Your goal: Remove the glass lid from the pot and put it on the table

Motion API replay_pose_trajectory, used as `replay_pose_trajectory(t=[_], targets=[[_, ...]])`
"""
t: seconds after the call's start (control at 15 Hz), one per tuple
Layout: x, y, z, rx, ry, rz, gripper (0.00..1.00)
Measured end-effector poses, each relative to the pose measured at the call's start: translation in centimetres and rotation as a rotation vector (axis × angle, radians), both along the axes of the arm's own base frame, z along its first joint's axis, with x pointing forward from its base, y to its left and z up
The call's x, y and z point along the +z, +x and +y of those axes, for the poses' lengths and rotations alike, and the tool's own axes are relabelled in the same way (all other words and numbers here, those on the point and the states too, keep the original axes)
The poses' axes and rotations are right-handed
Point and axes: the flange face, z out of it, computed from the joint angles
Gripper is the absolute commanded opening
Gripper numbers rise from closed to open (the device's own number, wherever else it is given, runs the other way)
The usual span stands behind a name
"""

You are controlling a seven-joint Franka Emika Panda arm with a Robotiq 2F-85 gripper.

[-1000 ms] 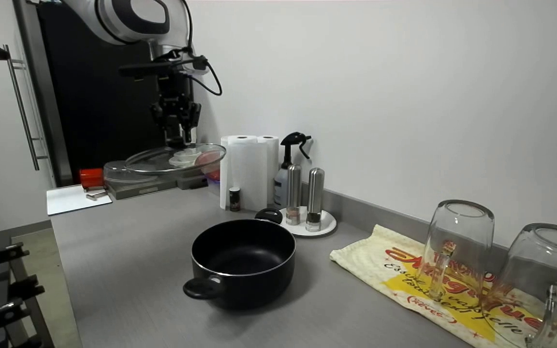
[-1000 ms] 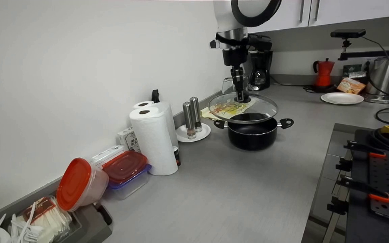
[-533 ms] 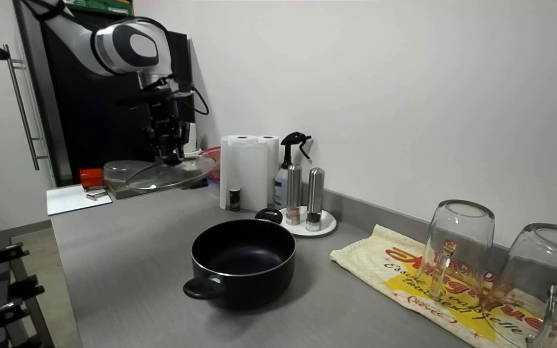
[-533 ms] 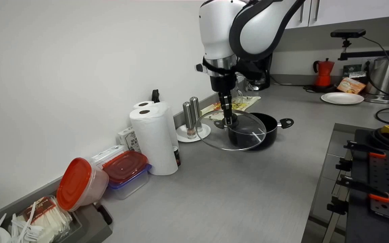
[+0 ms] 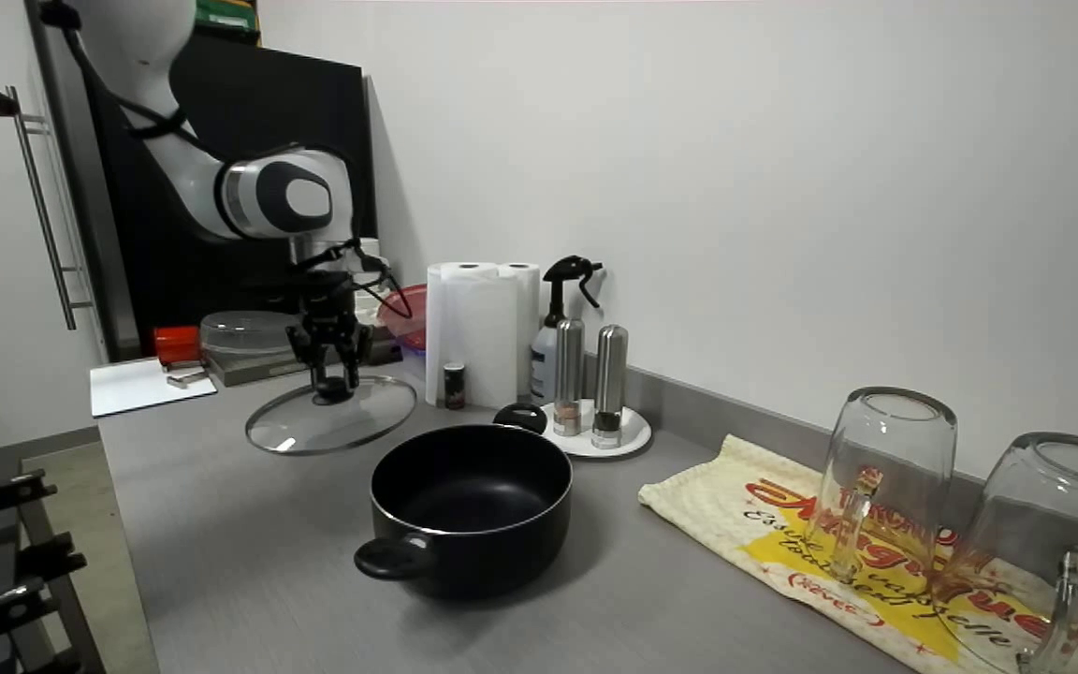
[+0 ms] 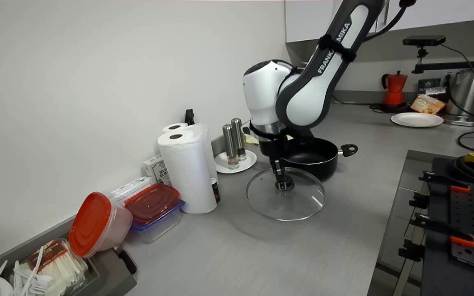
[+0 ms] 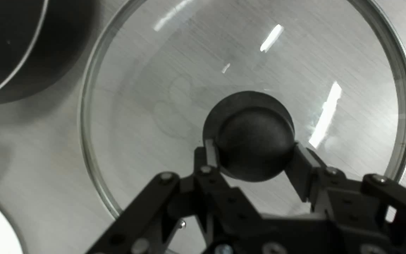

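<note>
Both exterior views show the grey table along a white wall.

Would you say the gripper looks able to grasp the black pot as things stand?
Probably not yet: the gripper is closed on the knob of the glass lid, so it would likely need to let go first. The pot sits close by, uncovered.

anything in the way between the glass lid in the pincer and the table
Nothing visible stands in the way. The pincer grips the glass lid by its black knob, and in the wrist view the grey table shows through the glass. The pot is off to one side, not under the lid.
</note>
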Motion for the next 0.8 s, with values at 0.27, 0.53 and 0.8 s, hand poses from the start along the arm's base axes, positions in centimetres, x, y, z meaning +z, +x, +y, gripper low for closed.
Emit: replay_pose_trajectory(t=[0.27, 0.53, 0.8], targets=[[-5.2, 0.2, 0.7, -0.002, 0.008, 0.061, 0.24], [-7.6, 1.2, 2.2, 0.003, 0.029, 0.074, 0.24], [-8.5, 2.2, 2.9, -0.002, 0.045, 0.071, 0.24]])
